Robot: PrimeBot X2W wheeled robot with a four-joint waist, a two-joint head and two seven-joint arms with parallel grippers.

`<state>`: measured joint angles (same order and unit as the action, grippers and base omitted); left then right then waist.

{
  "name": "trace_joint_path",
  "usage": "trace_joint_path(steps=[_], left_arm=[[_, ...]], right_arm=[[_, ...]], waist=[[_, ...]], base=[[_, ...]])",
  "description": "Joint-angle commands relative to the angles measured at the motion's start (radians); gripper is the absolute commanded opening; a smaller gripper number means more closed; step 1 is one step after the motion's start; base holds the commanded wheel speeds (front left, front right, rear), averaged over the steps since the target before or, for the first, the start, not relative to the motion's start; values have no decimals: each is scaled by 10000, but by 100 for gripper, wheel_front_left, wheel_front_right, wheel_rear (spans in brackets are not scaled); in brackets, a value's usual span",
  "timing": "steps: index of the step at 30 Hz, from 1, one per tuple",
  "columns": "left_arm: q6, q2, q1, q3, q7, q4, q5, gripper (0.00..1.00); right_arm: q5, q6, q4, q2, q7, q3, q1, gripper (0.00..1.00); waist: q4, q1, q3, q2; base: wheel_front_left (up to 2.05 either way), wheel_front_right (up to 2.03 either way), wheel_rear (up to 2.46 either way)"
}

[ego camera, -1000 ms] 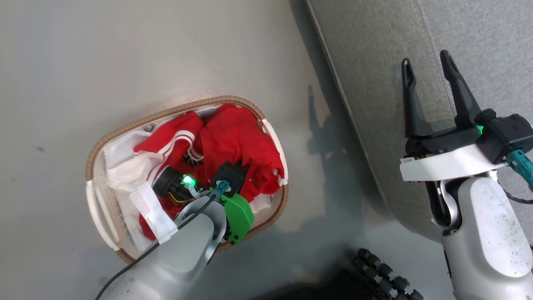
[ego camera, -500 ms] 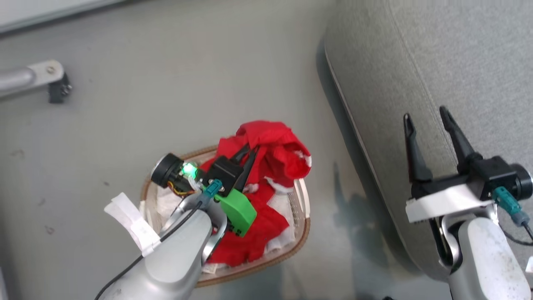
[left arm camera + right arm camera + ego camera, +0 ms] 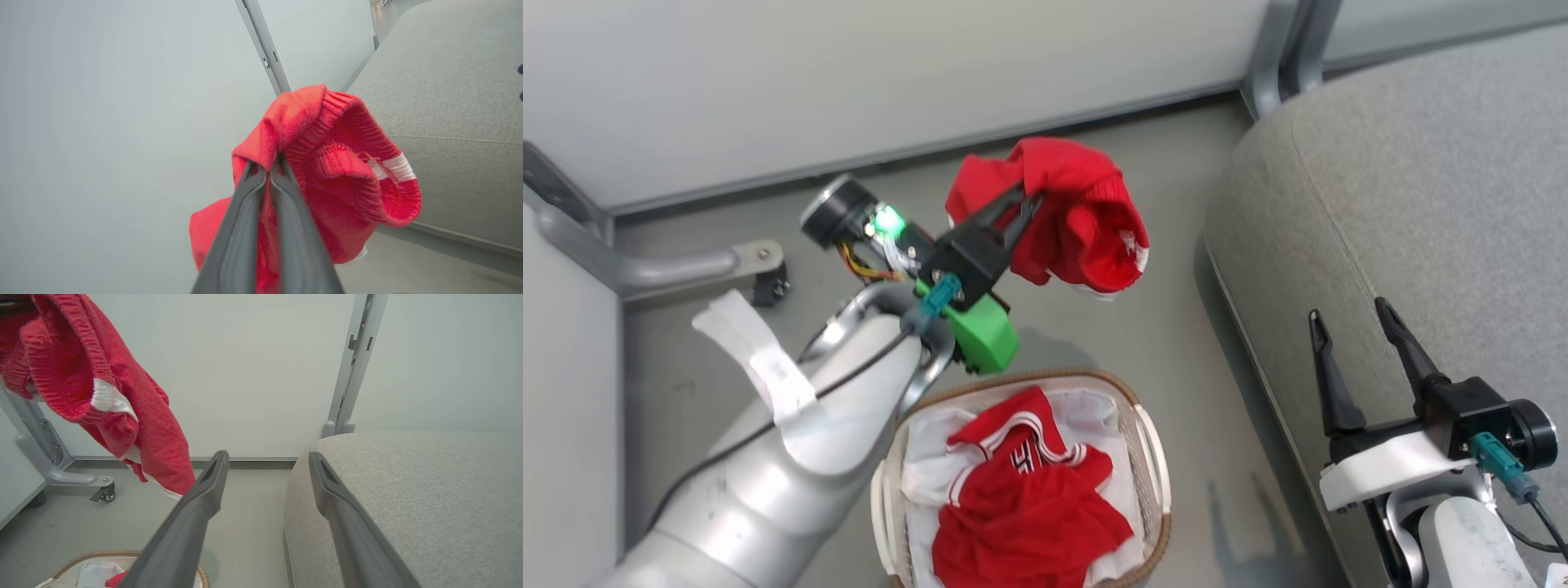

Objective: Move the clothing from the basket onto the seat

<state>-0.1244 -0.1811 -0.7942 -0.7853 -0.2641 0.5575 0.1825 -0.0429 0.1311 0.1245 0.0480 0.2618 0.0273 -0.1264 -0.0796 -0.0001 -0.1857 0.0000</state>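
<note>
Up and out since a second ago: my left gripper (image 3: pixel 1023 200) was then down among the clothes in the basket (image 3: pixel 1045 376), and now it is raised well clear of it, though the head camera has tilted up as well. Its two dark fingers (image 3: pixel 241 228) are pinched together on a fold of the red garment (image 3: pixel 1086 220). The garment hangs bunched from the tips, with a ribbed hem and a white stripe showing on the side toward the seat (image 3: pixel 1421 204). It hangs in the air over the grey floor (image 3: pixel 1168 343), beyond the basket and beside the seat's rounded corner, touching neither. Under my left forearm the basket stands on the floor near the seat's edge. The jersey (image 3: pixel 1021 498) with white-striped trim lies crumpled inside it on the white liner (image 3: pixel 1094 408). My right gripper (image 3: pixel 1347 310) hovers at the seat's edge, fingers spread wide with nothing between them. Behind the garment I see a pale wall panel (image 3: pixel 849 82) and a grey caster leg (image 3: pixel 678 265).
</note>
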Motion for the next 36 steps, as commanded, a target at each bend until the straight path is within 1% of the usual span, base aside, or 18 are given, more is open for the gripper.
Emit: trace_joint_path(steps=[1,4,11,18,22,30,36], left_arm=[[-61,-66,-399,-130,-5,77,17,0],[-56,-132,-1031,-491,-7,221,113,0],[-50,-211,-2554,-1455,-6,387,788,0],[-49,-77,-3639,-1943,-6,294,1244,0],[-50,38,-4003,-2152,-3,333,1419,0],[-49,485,-4566,-2680,-1,234,1725,0],[-49,664,-4795,-2932,-1,15,1960,0]], right_arm=[[49,-7,-11,45,49,-67,217,100],[104,-7,-12,40,49,-307,194,100],[261,-7,65,42,49,-840,70,100],[557,-7,289,42,49,-1479,-369,100],[694,-7,738,45,49,-1835,-786,100],[1089,-7,2174,47,48,-2626,-1546,100],[1368,-7,2618,48,49,-2351,-1998,100]], waist=[[651,1,1093,0],[709,1,1334,0],[834,1,1685,0],[985,1,1780,0],[1074,1,1829,0],[1370,1,1871,0],[1603,1,1855,0]], base=[[0,0,0],[0,0,0],[0,0,0],[0,0,0],[0,0,0],[0,0,0],[0,0,0]])
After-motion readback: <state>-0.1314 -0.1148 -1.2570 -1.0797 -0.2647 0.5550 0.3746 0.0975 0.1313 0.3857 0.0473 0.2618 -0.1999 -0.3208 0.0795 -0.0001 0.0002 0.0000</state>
